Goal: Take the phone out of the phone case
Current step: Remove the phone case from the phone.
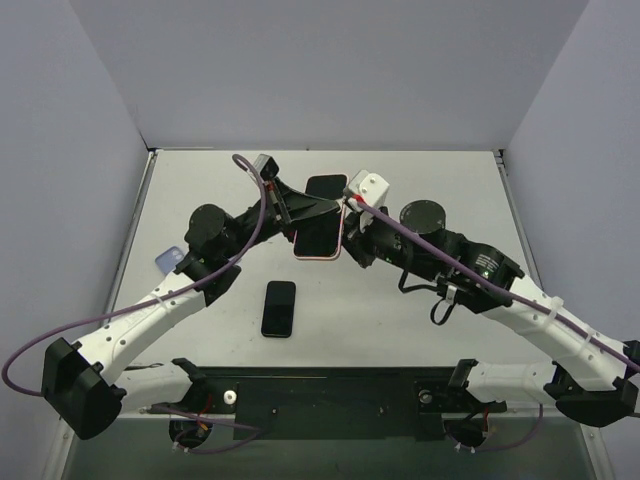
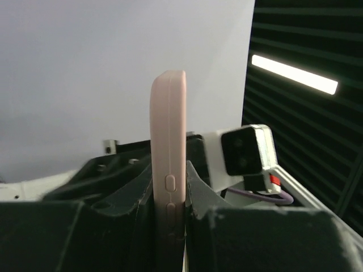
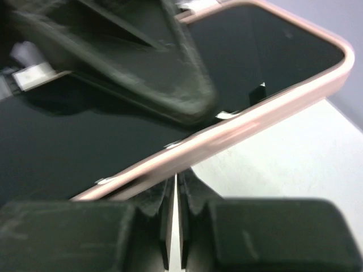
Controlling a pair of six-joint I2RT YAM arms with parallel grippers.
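The white table (image 1: 420, 330) is the biggest thing. The left arm (image 1: 150, 318) and right arm (image 1: 540, 305) meet over its middle. The pink case (image 1: 318, 240) is held up there, with the phone (image 3: 113, 136) inside it. The left gripper (image 2: 168, 181) squeezes the case. The right gripper (image 3: 176, 192) has its fingers pressed together at the pink rim. A black phone (image 1: 279, 308) lies nearby.
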